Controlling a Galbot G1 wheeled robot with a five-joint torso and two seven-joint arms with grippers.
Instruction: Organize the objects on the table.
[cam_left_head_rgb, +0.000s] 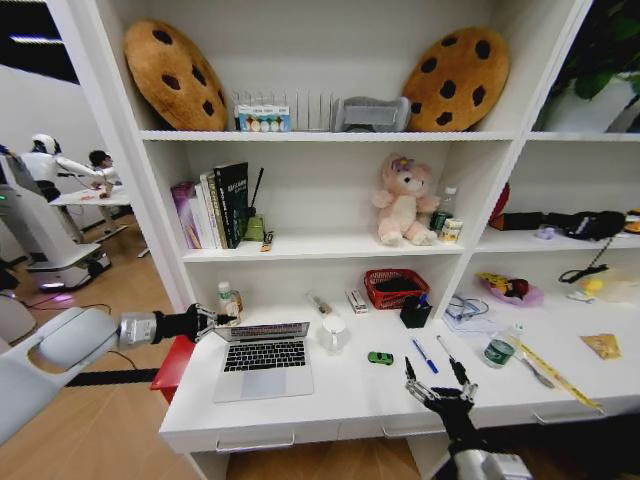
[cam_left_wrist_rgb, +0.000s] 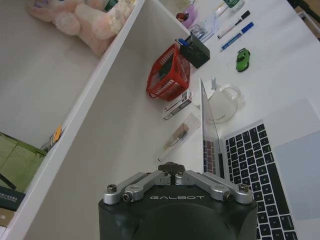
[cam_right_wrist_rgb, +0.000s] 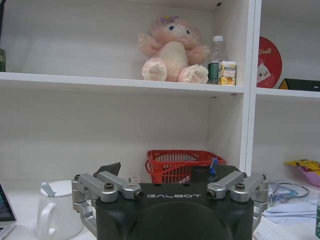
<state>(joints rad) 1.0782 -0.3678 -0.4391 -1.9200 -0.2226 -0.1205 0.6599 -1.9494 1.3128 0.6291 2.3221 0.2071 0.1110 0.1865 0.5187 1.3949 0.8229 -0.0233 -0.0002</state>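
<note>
The white bench (cam_left_head_rgb: 330, 400) carried an open silver laptop (cam_left_head_rgb: 264, 362) toward its left end, with a white mug (cam_left_head_rgb: 333, 333) just beside it on the right. A tiny green toy car (cam_left_head_rgb: 380, 357) lay near the mug, then a blue pen (cam_left_head_rgb: 424, 356) and a black pen (cam_left_head_rgb: 447, 352). Farther back stood a red basket (cam_left_head_rgb: 395, 288) and a black pen holder (cam_left_head_rgb: 415, 313). A small green-labelled bottle (cam_left_head_rgb: 499, 351) stood toward the right end, and a yellow tape (cam_left_head_rgb: 557, 376) lay beyond it.

White shelving (cam_left_head_rgb: 330, 135) — wooden floor (cam_left_head_rgb: 100, 420), seemingly laminate.
</note>
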